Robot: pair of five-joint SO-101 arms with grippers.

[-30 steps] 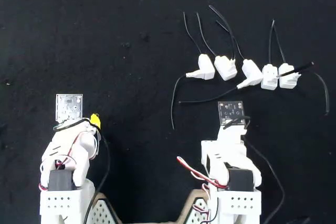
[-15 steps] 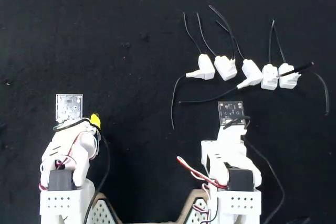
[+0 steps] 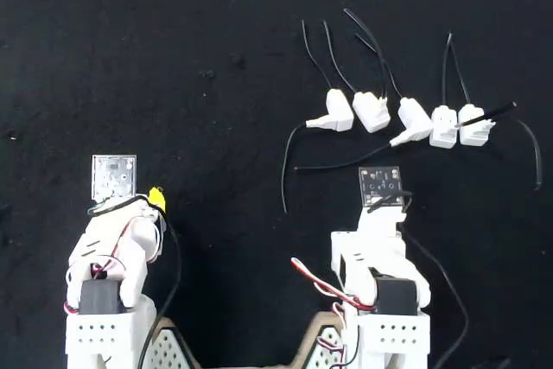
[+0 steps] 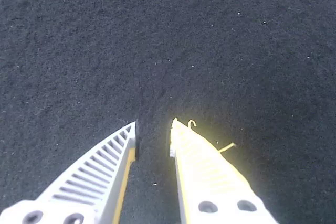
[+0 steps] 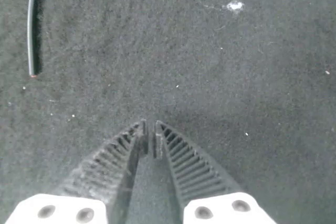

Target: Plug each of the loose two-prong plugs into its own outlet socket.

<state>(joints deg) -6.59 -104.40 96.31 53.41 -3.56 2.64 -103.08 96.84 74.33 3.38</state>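
Several plugs lie beyond right end effector

Ahead of the left arm the bench lies open to its far edge, with bare cloth in front of its fingers. On the right, a row of white plugs bars the far side, packed just beside one another, their black cords fanning farther back. A long cord crosses just beyond the right arm, between it and the plugs. Another cord curves near the right edge.
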